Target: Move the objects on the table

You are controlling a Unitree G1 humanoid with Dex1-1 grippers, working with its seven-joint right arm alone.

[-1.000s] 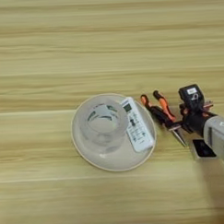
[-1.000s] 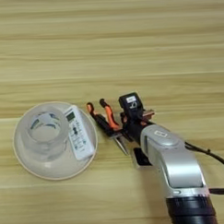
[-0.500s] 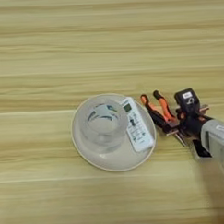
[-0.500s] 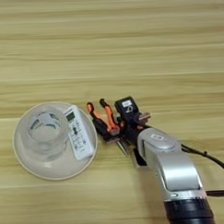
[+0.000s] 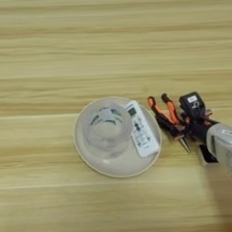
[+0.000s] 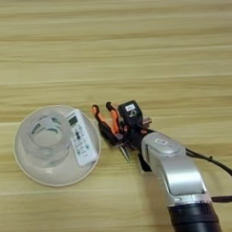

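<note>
Surface: a wide light wood table [image 5: 110, 41] with lengthwise grain streaks in tan and pale yellow fills the whole view from above.

Arm: a silver forearm [image 6: 175, 175] with a black cuff and a trailing black cable comes in from the bottom right, reaching up and left toward the middle of the table.

Plate: a round, shallow, cream-coloured plate [image 5: 98, 167] sits a little left of centre and carries two of the objects.

Cup: a clear glass cup [image 5: 108, 128] stands upright on the plate, toward its left side.

Remote: a slim white remote with a small screen and buttons [image 5: 141, 128] lies on the right part of the plate, just beside the cup, its far end near the rim.

Pliers: needle-nose pliers with orange-and-black handles [image 6: 109, 128] lie flat on the bare wood just right of the plate, handles pointing away from the robot, metal tip pointing toward it.

Gripper: the right gripper [image 6: 130, 134], two black fingers under a small black box, sits right at the pliers, on their right side.

Fingers: they are still spread but closing; I cannot tell whether they are already gripping, as the wrist hides where they would touch.

Step in hand: judged to be taking hold of the pliers.

Doing it well: grip across the thick handles rather than the thin tip, and lift straight up to keep clear of the plate rim and remote.
</note>
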